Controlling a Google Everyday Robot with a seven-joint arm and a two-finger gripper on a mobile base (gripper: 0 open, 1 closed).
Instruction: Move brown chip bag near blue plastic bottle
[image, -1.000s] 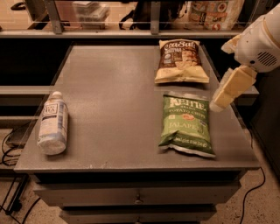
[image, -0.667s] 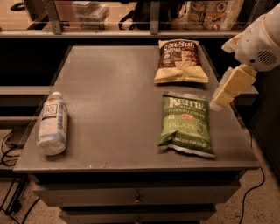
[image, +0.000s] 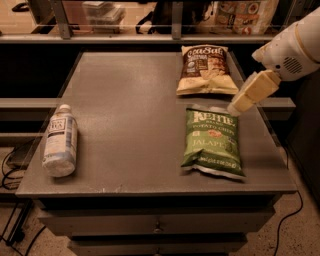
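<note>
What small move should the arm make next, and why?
Probably move the tool rearward over the brown chip bag: it hangs by the green bag's top right corner, while the brown bag lies ungrasped, across the table from the bottle.

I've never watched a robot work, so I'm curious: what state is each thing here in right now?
Brown chip bag: lying flat at the far right of the table, not held.
Green chip bag: lying flat, just nearer than the brown one.
Blue plastic bottle: on its side near the left edge.
Gripper: hovers beside the Green chip bag's far right corner, holding nothing.
Drawer: closed.
</note>
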